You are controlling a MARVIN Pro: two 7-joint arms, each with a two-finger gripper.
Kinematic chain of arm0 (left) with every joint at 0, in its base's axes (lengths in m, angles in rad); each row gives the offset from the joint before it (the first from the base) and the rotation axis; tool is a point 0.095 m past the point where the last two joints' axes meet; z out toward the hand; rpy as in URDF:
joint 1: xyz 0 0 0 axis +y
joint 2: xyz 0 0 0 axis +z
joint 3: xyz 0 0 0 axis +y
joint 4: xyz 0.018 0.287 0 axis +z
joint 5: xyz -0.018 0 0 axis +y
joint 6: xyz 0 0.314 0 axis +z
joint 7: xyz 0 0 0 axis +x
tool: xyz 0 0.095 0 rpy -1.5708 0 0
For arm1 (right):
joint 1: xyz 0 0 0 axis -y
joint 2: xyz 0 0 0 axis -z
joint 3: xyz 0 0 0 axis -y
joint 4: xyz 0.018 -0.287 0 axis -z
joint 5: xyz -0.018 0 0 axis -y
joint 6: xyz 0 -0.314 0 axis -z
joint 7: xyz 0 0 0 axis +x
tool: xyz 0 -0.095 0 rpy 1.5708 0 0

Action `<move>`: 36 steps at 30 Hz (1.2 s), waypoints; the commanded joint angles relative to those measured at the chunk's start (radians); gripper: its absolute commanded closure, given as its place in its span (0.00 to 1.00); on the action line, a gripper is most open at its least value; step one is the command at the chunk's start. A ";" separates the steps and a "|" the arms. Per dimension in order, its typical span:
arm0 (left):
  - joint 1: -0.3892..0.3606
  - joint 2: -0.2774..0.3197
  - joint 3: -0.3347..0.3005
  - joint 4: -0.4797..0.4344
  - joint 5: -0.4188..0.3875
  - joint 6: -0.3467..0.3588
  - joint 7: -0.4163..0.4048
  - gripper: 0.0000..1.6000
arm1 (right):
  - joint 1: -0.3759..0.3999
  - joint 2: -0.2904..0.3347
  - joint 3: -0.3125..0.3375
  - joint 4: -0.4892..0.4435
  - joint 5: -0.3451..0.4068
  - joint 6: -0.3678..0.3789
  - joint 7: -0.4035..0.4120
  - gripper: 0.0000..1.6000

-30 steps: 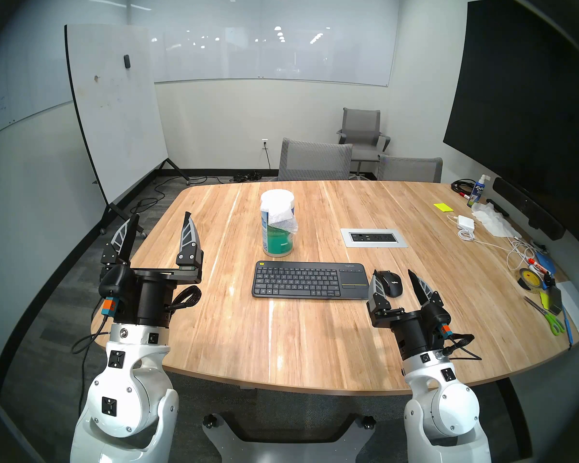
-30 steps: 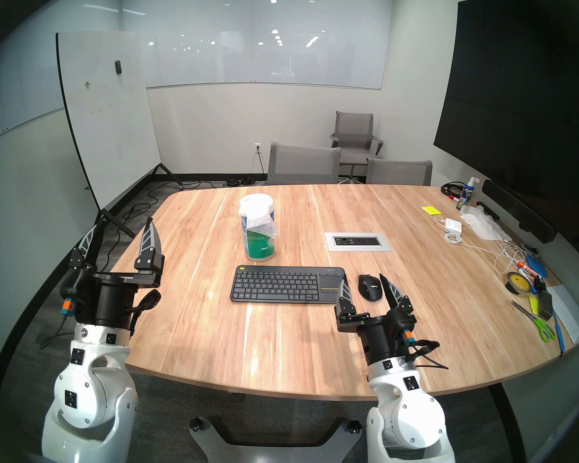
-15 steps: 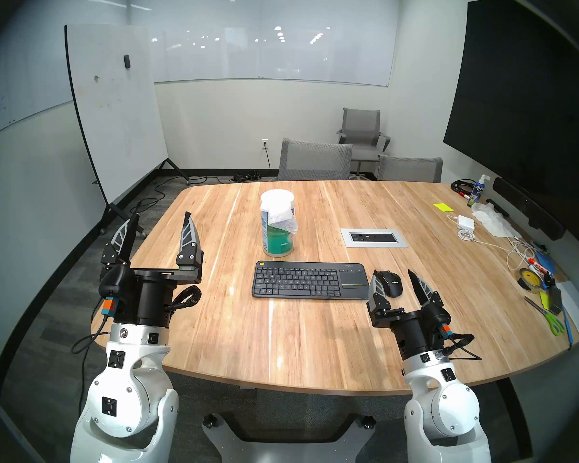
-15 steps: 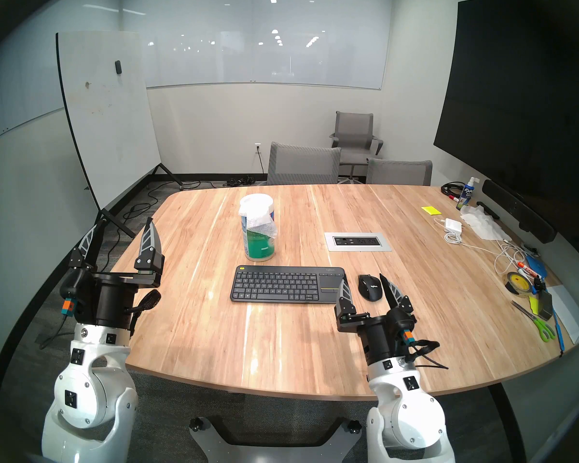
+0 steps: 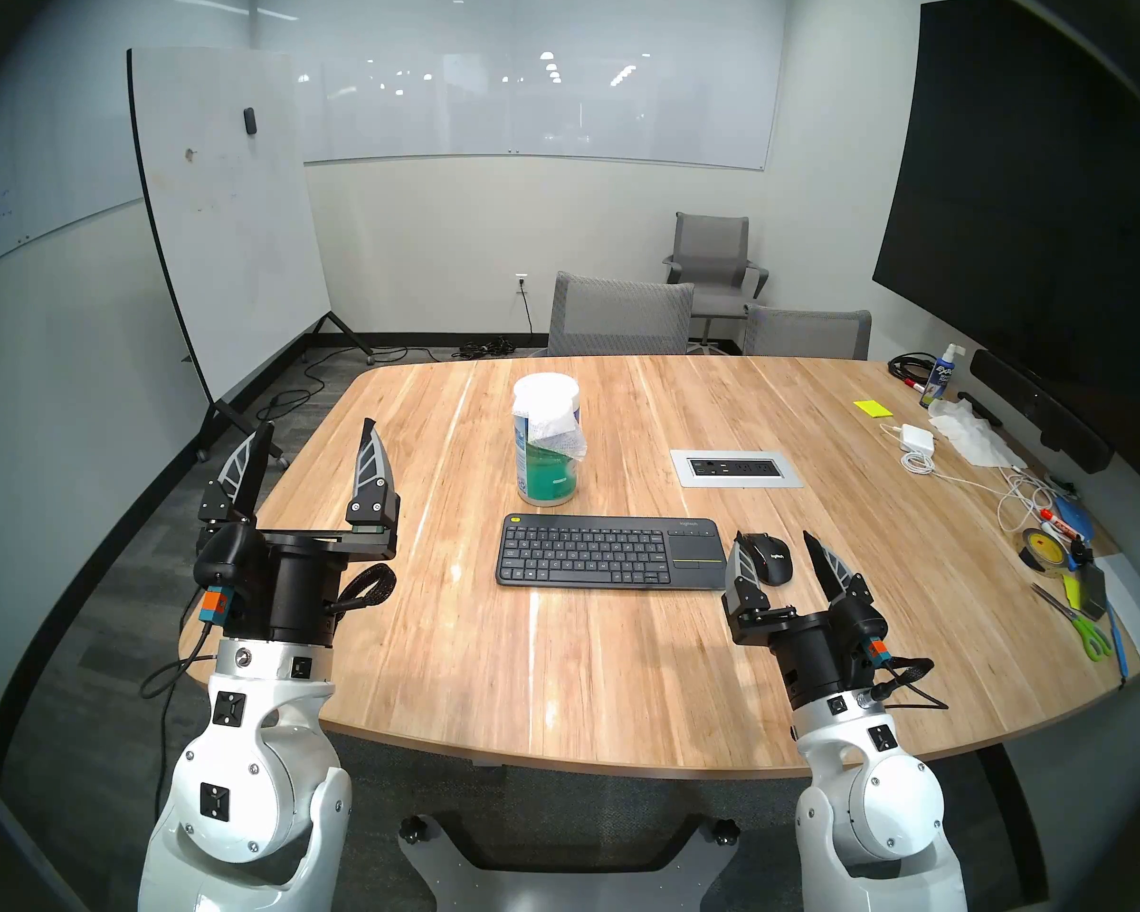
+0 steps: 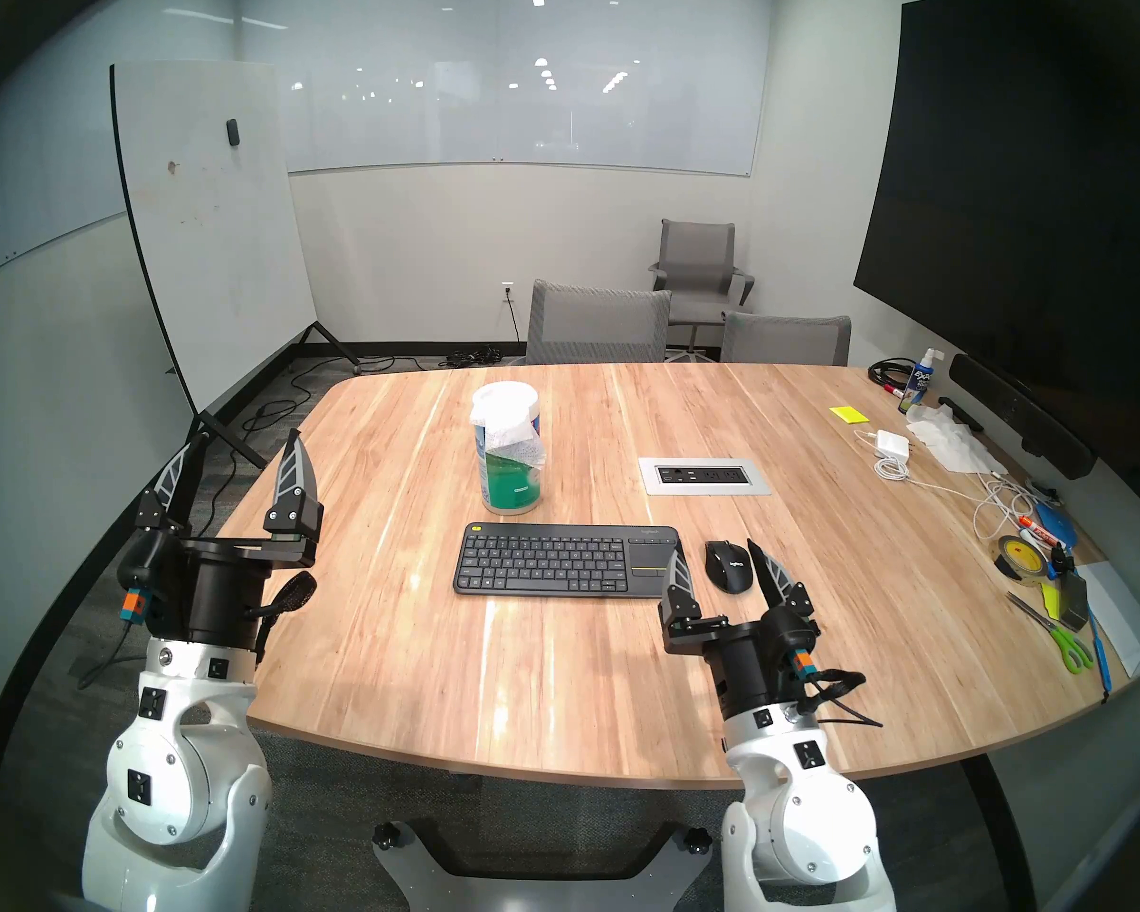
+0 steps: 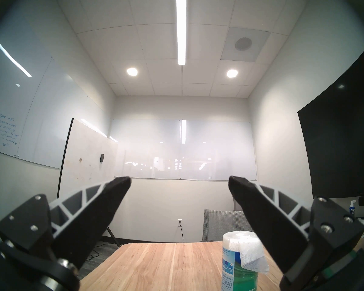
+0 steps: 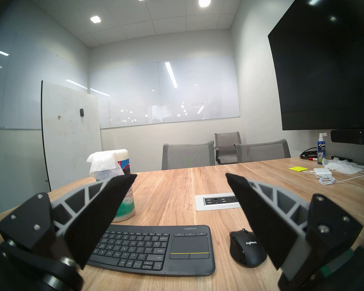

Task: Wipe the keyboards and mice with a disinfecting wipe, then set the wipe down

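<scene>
A dark-grey keyboard (image 5: 610,552) with a touchpad lies mid-table; it also shows in the right wrist view (image 8: 156,248). A black mouse (image 5: 772,557) (image 8: 247,247) sits just right of it. A white wipe (image 5: 557,433) (image 7: 251,254) (image 8: 104,165) pokes out of the lid of a blue-green canister (image 5: 547,476) behind the keyboard and drapes down its side. My left gripper (image 5: 318,424) (image 7: 179,179) is open and empty above the table's left edge. My right gripper (image 5: 774,535) (image 8: 181,175) is open and empty, raised just in front of the mouse.
A power outlet panel (image 5: 736,468) is set into the table behind the mouse. A white tissue heap (image 5: 969,437), a charger with cables (image 5: 916,440), tape and scissors (image 5: 1080,621) crowd the right edge. Grey chairs (image 5: 620,315) stand at the far side, a whiteboard (image 5: 225,220) at left.
</scene>
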 commanded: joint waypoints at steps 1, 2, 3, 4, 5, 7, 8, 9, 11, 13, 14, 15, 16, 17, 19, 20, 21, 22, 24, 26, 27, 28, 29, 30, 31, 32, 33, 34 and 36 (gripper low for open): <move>-0.003 0.005 -0.016 -0.012 -0.028 -0.003 -0.004 0.00 | 0.001 0.000 0.000 -0.021 0.000 -0.003 0.000 0.00; -0.003 0.008 -0.022 -0.010 -0.033 -0.003 -0.006 0.00 | 0.001 0.000 0.000 -0.021 0.000 -0.003 0.000 0.00; -0.003 0.011 -0.026 -0.008 -0.038 -0.003 -0.008 0.00 | 0.001 0.000 0.000 -0.021 0.000 -0.003 0.000 0.00; -0.002 0.015 -0.032 -0.005 -0.046 -0.002 -0.012 0.00 | 0.001 0.000 0.000 -0.021 0.000 -0.003 0.000 0.00; -0.002 0.018 -0.037 -0.004 -0.053 0.000 -0.015 0.00 | 0.001 0.000 0.000 -0.021 0.000 -0.003 0.000 0.00; 0.001 0.025 -0.049 -0.004 -0.074 0.006 -0.022 0.00 | 0.001 0.000 0.000 -0.021 0.001 -0.003 0.000 0.00; 0.004 0.032 -0.056 -0.006 -0.091 0.012 -0.030 0.00 | 0.001 0.000 0.000 -0.021 0.001 -0.003 0.000 0.00; 0.006 0.037 -0.063 -0.007 -0.103 0.015 -0.035 0.00 | 0.001 0.000 0.000 -0.021 0.001 -0.003 0.000 0.00; 0.014 0.057 -0.081 -0.010 -0.134 0.024 -0.057 0.00 | 0.001 0.000 0.000 -0.020 0.001 -0.003 0.000 0.00; 0.022 0.069 -0.095 -0.015 -0.160 0.032 -0.072 0.00 | 0.001 0.000 0.000 -0.020 0.001 -0.004 0.000 0.00; 0.027 0.076 -0.104 -0.018 -0.169 0.037 -0.080 0.00 | 0.001 0.000 0.000 -0.020 0.001 -0.004 0.000 0.00; 0.031 0.079 -0.112 -0.020 -0.179 0.040 -0.085 0.00 | 0.001 0.000 0.000 -0.020 0.001 -0.004 0.000 0.00; 0.035 0.088 -0.125 -0.022 -0.192 0.048 -0.095 0.00 | 0.001 0.000 0.000 -0.020 0.001 -0.004 0.000 0.00; 0.037 0.094 -0.137 -0.023 -0.198 0.055 -0.102 0.00 | 0.001 0.000 0.000 -0.020 0.001 -0.004 0.000 0.00; 0.037 0.110 -0.163 -0.012 -0.184 0.075 -0.108 0.00 | 0.001 0.000 0.000 -0.020 0.001 -0.004 0.000 0.00; 0.036 0.115 -0.174 -0.008 -0.197 0.082 -0.114 0.00 | 0.001 0.000 0.000 -0.020 0.001 -0.004 0.000 0.00; 0.035 0.118 -0.182 -0.004 -0.207 0.084 -0.121 0.00 | 0.001 0.000 0.000 -0.020 0.001 -0.004 0.000 0.00; 0.035 0.123 -0.192 -0.002 -0.217 0.090 -0.127 0.00 | 0.001 0.000 0.000 -0.020 0.001 -0.004 0.000 0.00; 0.035 0.133 -0.211 0.000 -0.243 0.102 -0.144 0.00 | 0.001 0.000 0.000 -0.020 0.001 -0.004 0.000 0.00; 0.033 0.135 -0.226 -0.002 -0.263 0.127 -0.146 0.00 | 0.002 -0.001 -0.002 -0.019 -0.004 -0.003 -0.001 0.00; 0.029 0.136 -0.232 0.000 -0.276 0.132 -0.150 0.00 | 0.004 -0.001 -0.005 -0.018 -0.007 -0.003 -0.002 0.00; 0.027 0.138 -0.239 -0.002 -0.286 0.153 -0.150 0.00 | 0.007 -0.003 -0.008 -0.016 -0.013 -0.002 -0.005 0.00; 0.026 0.142 -0.244 -0.005 -0.290 0.166 -0.152 0.00 | 0.011 -0.004 -0.011 -0.013 -0.017 -0.002 -0.007 0.00; 0.024 0.145 -0.248 -0.002 -0.303 0.164 -0.160 0.00 | 0.016 -0.007 -0.015 -0.009 -0.023 0.000 -0.010 0.00; 0.022 0.147 -0.252 0.000 -0.310 0.167 -0.164 0.00 | 0.020 -0.007 -0.019 -0.007 -0.027 0.002 -0.014 0.00; 0.021 0.149 -0.256 0.001 -0.323 0.172 -0.171 0.00 | 0.024 -0.004 -0.026 -0.005 -0.031 0.005 -0.021 0.00; 0.020 0.151 -0.260 0.004 -0.329 0.171 -0.176 0.00 | 0.028 0.000 -0.032 -0.004 -0.034 0.009 -0.028 0.00; 0.020 0.156 -0.266 0.006 -0.344 0.174 -0.187 0.00 | 0.034 0.005 -0.040 -0.001 -0.038 0.014 -0.036 0.00; 0.020 0.160 -0.272 0.009 -0.353 0.176 -0.196 0.00 | 0.048 0.013 -0.055 0.009 -0.045 0.018 -0.051 0.00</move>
